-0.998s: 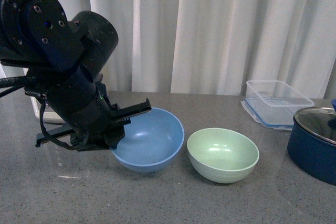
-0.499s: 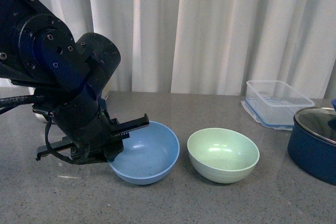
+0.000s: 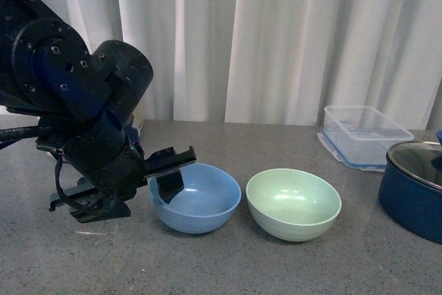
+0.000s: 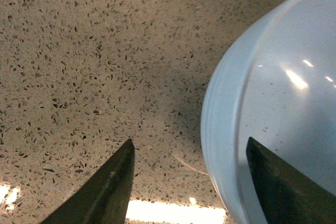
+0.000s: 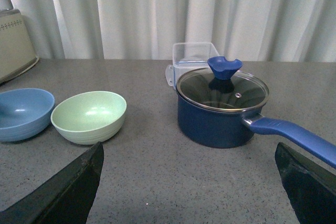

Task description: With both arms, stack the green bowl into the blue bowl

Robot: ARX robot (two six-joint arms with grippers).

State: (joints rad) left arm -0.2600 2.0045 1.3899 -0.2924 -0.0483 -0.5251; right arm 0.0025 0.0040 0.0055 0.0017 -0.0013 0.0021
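Left claw point(image 4: 189, 142): spread open, gripping nothing. It straddles the near-left rim of the blue bowl point(image 3: 197, 198), one finger inside and one outside over the worktop point(image 3: 276, 267). Can't tell if either finger touches the rim.

Blue bowl: lower centre-left of front view, upright and flat on the worktop, empty.

Green bowl point(image 3: 293, 204): lower centre, just to the right of the blue one with a narrow gap, not touching. Upright, empty, nothing holding it.

Right claw point(image 5: 189, 148): wide open and empty. Its fingers show at the bottom corners of the right wrist view, well back from both bowls. It's out of the front view.

Further back on the right: navy pot point(image 5: 220, 111) with glass lid, clear container point(image 3: 366, 132) behind it, then curtain point(image 3: 276, 32).

Status: no stacking done. My read is the blue bowl is in its receiving spot. Left to do: grab the green bowl, lift it, carry it over the blue bowl, lower it in and let go. The right arm looks better placed for that.
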